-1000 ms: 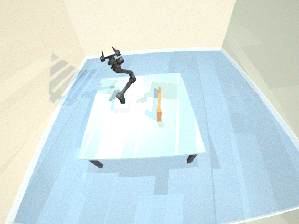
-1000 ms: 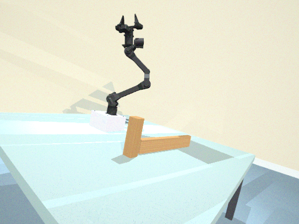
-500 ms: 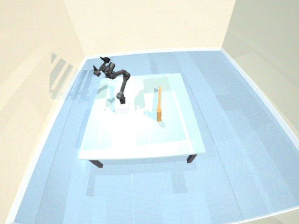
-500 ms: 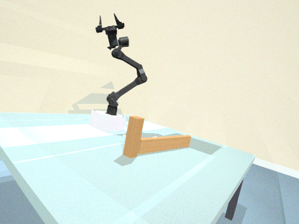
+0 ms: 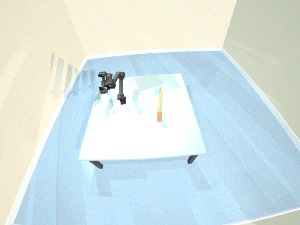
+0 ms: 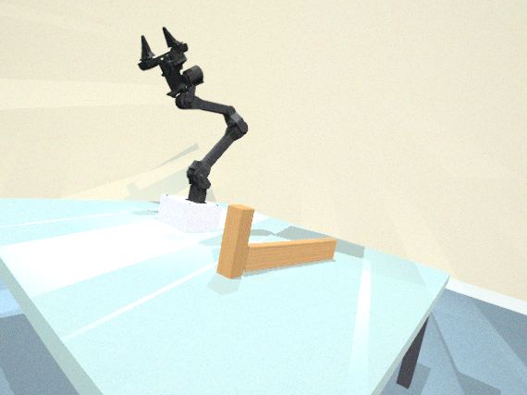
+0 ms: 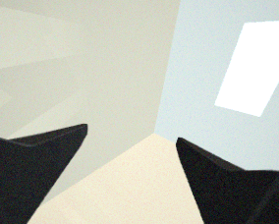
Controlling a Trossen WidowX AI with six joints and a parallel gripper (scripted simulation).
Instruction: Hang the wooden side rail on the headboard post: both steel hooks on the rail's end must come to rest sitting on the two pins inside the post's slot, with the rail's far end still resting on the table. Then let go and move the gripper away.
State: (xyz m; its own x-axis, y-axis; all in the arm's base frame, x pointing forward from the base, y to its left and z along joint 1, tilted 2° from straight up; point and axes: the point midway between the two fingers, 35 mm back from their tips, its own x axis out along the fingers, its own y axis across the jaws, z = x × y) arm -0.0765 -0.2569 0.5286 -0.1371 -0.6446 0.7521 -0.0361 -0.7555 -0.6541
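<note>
The wooden headboard post [image 5: 159,116] [image 6: 236,242] stands upright on the table. The wooden side rail [image 5: 159,99] [image 6: 292,254] extends from the post toward the back of the table, on its narrow edge and low at the tabletop, its near end against or very close to the post. The steel hooks, the slot and the pins cannot be made out, so whether the hooks sit on the pins cannot be told. My gripper [image 5: 99,81] [image 6: 153,32] [image 7: 133,135] is wide open and empty, high above the table and well away from the rail and post, its fingers pointing upward in the exterior view.
The white base block [image 6: 189,215] carries the arm, to the left of the post and rail. The table [image 5: 131,140] [image 6: 277,334] has open edges all round. The wrist view shows only my gripper fingers, walls, the ceiling and a bright ceiling panel [image 7: 249,66].
</note>
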